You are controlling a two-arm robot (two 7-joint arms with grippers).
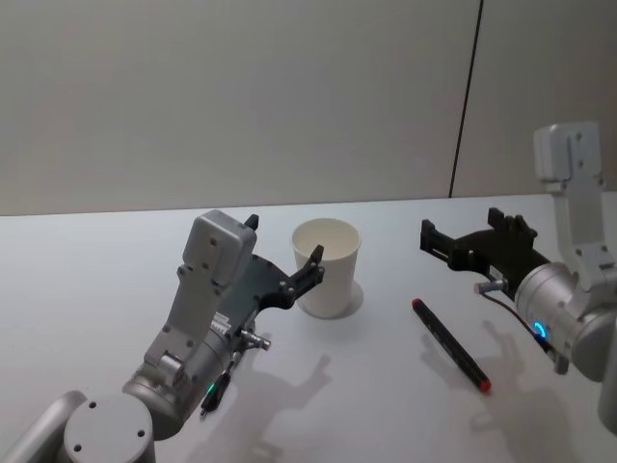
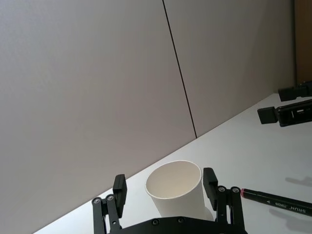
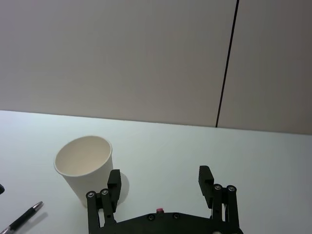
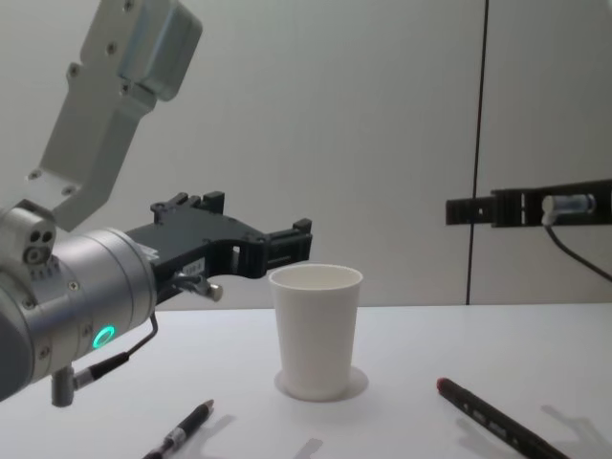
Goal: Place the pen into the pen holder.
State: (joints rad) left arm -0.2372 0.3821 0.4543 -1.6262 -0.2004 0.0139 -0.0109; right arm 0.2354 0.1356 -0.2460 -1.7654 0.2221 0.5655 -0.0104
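The pen holder (image 1: 326, 267) is a white paper cup standing upright mid-table, and it looks empty. Two pens lie flat on the table. A black marker pen with red ends (image 1: 449, 343) rests to the cup's right. A slim black and silver pen (image 1: 214, 391) lies at the front left, partly under my left arm. My left gripper (image 1: 284, 241) hovers open just left of the cup at rim height; the left wrist view frames the cup (image 2: 174, 187) between its fingers. My right gripper (image 1: 461, 230) hangs open above the table, right of the cup and beyond the marker's far end.
The white table (image 1: 87, 289) meets a grey wall at the back, where a dark vertical seam (image 1: 467, 96) runs down. In the chest view the marker (image 4: 490, 417) and the slim pen (image 4: 182, 436) lie near the front edge on either side of the cup (image 4: 316, 330).
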